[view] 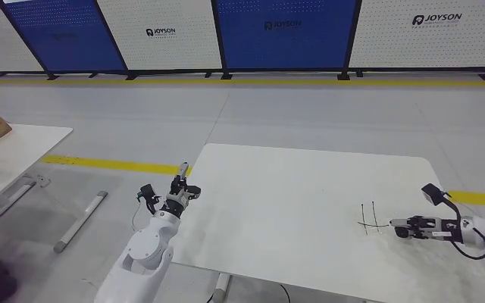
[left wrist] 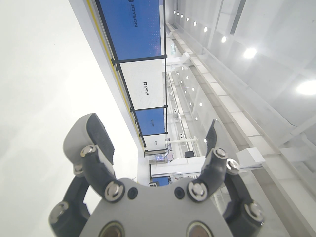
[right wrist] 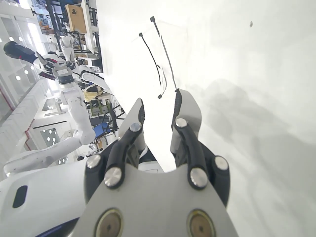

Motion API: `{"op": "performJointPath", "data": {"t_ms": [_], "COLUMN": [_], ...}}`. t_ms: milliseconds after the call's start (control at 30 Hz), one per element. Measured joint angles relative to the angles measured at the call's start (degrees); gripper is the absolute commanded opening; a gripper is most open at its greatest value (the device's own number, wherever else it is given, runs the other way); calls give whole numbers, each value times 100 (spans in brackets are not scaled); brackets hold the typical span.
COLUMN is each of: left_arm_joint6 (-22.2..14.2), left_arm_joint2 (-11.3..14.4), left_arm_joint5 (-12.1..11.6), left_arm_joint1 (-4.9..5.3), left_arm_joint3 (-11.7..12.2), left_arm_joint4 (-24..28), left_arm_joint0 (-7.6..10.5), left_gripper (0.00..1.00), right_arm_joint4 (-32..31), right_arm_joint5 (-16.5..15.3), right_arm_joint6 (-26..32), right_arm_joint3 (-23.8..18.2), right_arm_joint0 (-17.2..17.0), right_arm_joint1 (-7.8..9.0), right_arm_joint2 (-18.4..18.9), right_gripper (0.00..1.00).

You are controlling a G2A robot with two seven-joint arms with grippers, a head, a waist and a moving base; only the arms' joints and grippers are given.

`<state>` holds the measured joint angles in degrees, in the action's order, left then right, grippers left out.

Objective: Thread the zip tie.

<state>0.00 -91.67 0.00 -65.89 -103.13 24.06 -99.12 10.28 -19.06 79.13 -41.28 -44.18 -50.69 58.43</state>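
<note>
In the top view the zip ties point(view: 369, 216) beside the right gripper point(view: 395, 225) read as thin dark lines; their number and heads are too small to tell. The right arm point(view: 464, 227) behind that gripper is cut off by the picture's edge. In the right wrist view the longest zip tie point(right wrist: 167, 57) runs its tail up to one fingertip point(right wrist: 178, 95) of that gripper; contact cannot be confirmed.

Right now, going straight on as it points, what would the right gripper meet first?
Probably the thin black plastic zip ties lying just ahead of the right gripper on the white table.
</note>
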Motion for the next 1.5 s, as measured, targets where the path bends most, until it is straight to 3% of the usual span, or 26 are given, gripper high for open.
{"op": "performJointPath", "data": {"t_ms": [333, 733, 1267, 1500], "left_arm_joint6": [0, 0, 0, 0], "left_arm_joint2": [0, 0, 0, 0], "left_arm_joint5": [0, 0, 0, 0], "left_arm_joint1": [0, 0, 0, 0], "left_arm_joint3": [0, 0, 0, 0], "left_arm_joint4": [0, 0, 0, 0], "left_arm_joint0": [0, 0, 0, 0], "left_gripper": [100, 100, 100, 100], "right_arm_joint4": [-212, -300, -407, -436], "right_arm_joint5": [298, 463, 668, 634], "right_arm_joint6": [-144, -204, -278, -279], "right_arm_joint3": [-470, -645, -546, -409], "right_arm_joint0": [-149, -245, -86, -20], "right_arm_joint1": [33, 73, -20, -57], "right_arm_joint2": [8, 78, -82, -134], "right_gripper": [18, 14, 17, 8]}}
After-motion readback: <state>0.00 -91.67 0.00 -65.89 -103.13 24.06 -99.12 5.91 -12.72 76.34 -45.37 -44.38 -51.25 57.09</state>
